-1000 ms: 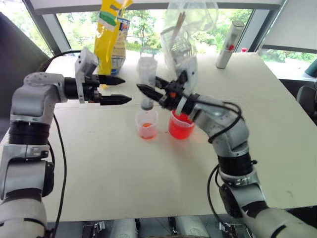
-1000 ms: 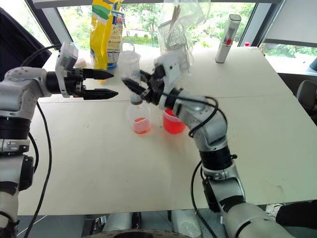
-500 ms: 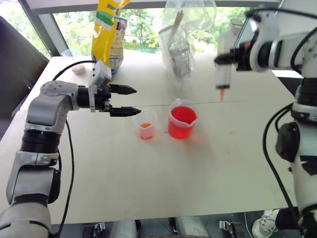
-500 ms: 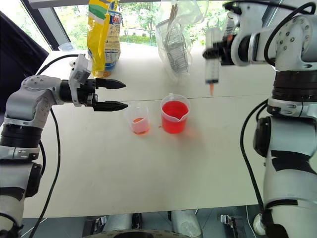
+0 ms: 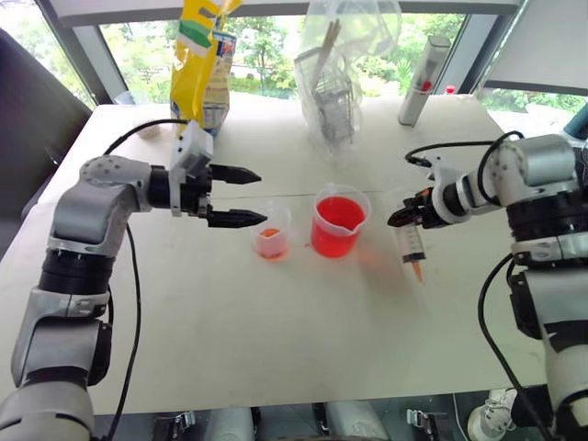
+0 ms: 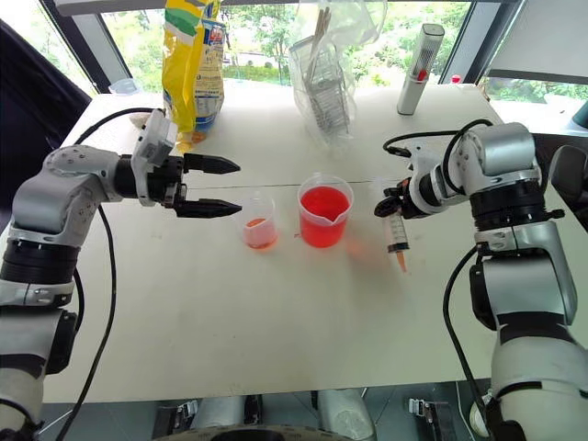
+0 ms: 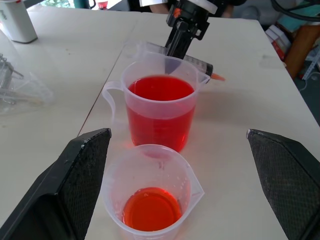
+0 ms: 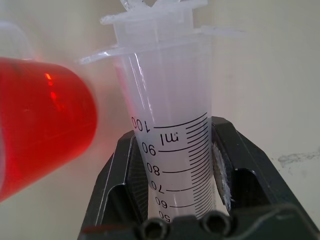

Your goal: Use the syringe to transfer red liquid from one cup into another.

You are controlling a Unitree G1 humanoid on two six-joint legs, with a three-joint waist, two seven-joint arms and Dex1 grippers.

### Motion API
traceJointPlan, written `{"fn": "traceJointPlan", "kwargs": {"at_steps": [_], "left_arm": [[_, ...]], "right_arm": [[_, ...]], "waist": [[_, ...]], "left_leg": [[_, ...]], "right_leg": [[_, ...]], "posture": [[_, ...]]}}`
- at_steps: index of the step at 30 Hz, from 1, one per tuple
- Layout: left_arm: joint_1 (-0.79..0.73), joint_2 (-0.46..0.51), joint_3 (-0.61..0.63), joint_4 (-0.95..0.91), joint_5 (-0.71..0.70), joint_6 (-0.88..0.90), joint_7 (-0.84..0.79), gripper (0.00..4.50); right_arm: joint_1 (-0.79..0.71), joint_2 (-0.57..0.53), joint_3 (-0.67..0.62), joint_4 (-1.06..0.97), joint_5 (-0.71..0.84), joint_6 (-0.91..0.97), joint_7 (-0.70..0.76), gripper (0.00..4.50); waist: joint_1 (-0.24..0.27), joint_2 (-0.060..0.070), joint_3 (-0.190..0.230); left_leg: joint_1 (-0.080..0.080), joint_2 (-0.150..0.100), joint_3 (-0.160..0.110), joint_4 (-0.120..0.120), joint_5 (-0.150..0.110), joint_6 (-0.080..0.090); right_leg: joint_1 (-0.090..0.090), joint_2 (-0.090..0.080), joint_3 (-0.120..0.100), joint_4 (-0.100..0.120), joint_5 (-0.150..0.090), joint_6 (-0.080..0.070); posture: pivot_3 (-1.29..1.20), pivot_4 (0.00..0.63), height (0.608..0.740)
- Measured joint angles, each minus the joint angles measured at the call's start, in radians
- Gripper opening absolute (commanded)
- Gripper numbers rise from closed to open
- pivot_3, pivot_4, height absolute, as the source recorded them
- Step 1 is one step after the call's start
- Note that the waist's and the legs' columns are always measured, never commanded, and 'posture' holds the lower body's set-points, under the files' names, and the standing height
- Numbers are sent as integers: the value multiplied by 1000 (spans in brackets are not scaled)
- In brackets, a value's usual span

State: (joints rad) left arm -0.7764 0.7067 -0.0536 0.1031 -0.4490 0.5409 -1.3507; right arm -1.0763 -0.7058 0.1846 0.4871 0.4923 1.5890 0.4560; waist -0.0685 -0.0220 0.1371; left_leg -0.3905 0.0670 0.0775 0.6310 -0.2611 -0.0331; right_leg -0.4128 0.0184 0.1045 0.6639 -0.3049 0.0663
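A large clear cup (image 5: 338, 220) nearly full of red liquid stands mid-table. Just left of it is a small clear cup (image 5: 271, 231) with a thin layer of red liquid. My left gripper (image 5: 248, 196) is open, its fingertips well above the small cup's rim on its left side, not touching. My right gripper (image 5: 404, 213) is shut on the barrel of the clear syringe (image 5: 411, 241), low over the table right of the large cup, orange tip toward the front edge. The right wrist view shows the syringe (image 8: 170, 130) clamped between the fingers (image 8: 120, 170); whether it rests on the table I cannot tell.
A yellow bag (image 5: 197, 55), a clear plastic bag holding a wire rack (image 5: 335, 83) and a grey cylinder (image 5: 423, 83) stand along the table's far edge. Open tabletop (image 5: 294, 322) lies in front of the cups.
My right arm, which held the syringe over the small cup and then high at the back right, has come down beside the large cup. The left gripper edged closer to the small cup.
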Motion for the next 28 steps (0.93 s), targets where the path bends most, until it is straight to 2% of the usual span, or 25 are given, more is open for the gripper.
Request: {"fn": "traceJointPlan", "kwargs": {"at_steps": [3, 8, 9, 13, 19, 23, 28], "left_arm": [[6, 0, 0, -10, 0, 4, 4, 4461], [6, 0, -7, -29, 0, 20, 5, 4500], [6, 0, -8, -29, 0, 20, 4, 4500], [6, 0, -13, -37, -1, 25, 2, 4500], [8, 13, -12, -52, -16, 53, -2, 4500], [31, 38, -8, -89, -27, 75, 3, 4500], [50, 61, -1, -134, -49, 109, 17, 4500]], "right_arm": [[30, 19, 1, 30, -30, -20, -1, 1380], [48, 34, -1, 28, -61, -32, 2, 3808], [56, 38, -4, 25, -63, -31, 2, 4408], [60, 23, -34, -74, -51, 6, 2, 4466], [117, -170, -96, -415, 144, 19, 4, 4466], [224, -264, -228, -674, 292, 19, 25, 4466], [324, -297, -415, -900, 444, 19, 47, 4466]], "waist": [[0, 0, 0], [0, 0, 0], [-1, 0, 0], [-1, 0, 0], [6, 0, 0], [3, 0, 0], [0, 0, 0]], "left_leg": [[0, 0, 1, 0, 0, 0], [0, 0, 0, 0, 0, 0], [0, 0, 0, 0, 0, 0], [0, 0, 0, 0, 0, 0], [0, 0, -1, -1, 0, 0], [1, 0, -1, -1, 0, 0], [2, 1, -2, -1, 0, 0]], "right_leg": [[0, 0, 0, 0, 0, 0], [1, 0, 0, 0, 0, 0], [1, 0, 0, 0, 0, 0], [0, 0, 0, 0, 0, 0], [1, 0, -1, -1, 0, 0], [1, 0, 0, -1, 0, 0], [3, 0, 0, -1, 0, 0]], "posture": [[0, 150, 739], [0, 150, 739], [0, 150, 739], [0, 150, 739], [0, 150, 739], [0, 150, 739], [0, 150, 739]]}}
